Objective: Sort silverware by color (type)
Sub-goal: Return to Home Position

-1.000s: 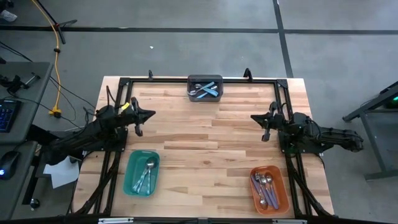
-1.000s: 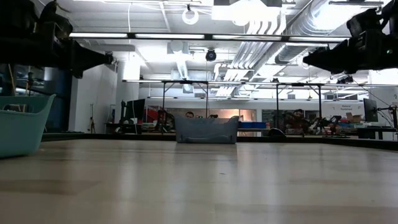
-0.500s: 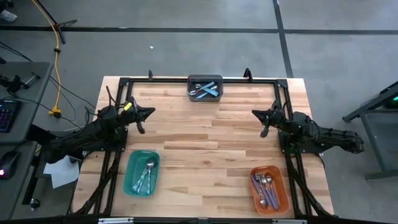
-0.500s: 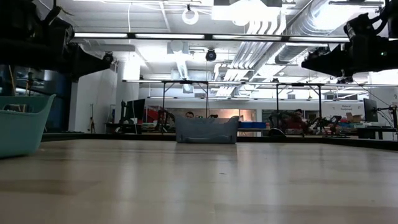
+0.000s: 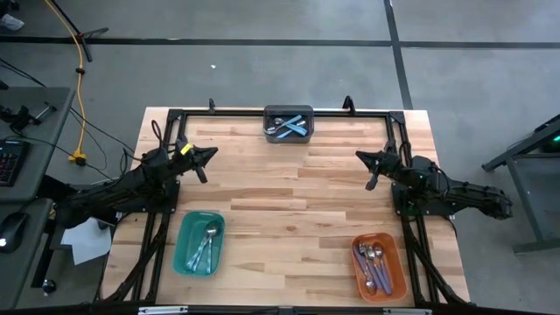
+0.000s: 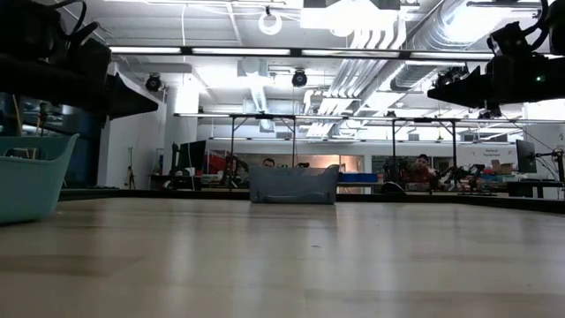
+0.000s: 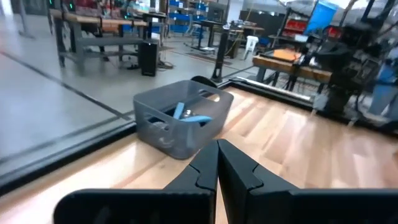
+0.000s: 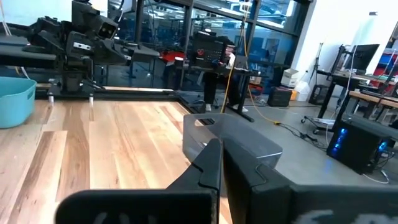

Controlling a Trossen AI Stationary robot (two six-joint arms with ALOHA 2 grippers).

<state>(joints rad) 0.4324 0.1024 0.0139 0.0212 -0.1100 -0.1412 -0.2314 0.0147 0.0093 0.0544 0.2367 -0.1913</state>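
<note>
On the counter [image 5: 289, 197] from overhead, sorting looks done to me: blue spoons [image 5: 293, 129] in the grey bin [image 5: 289, 109] top centre, a few spoons [image 5: 207, 243] in the teal bin [image 5: 184, 236] lower left, purple spoons [image 5: 374, 267] in the orange bin [image 5: 398, 271] lower right. None loose. Left claw [image 7: 217, 146] mid-left and right claw [image 8: 221, 144] mid-right hang above it, both pressed together, empty.

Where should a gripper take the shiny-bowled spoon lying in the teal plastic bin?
Probably mid-handle, from straight above. The spoon lies flat in the teal bin, bowl toward the table's far edge, thin handle trailing nearward among other handles. The bin's walls block any sideways approach.
</note>
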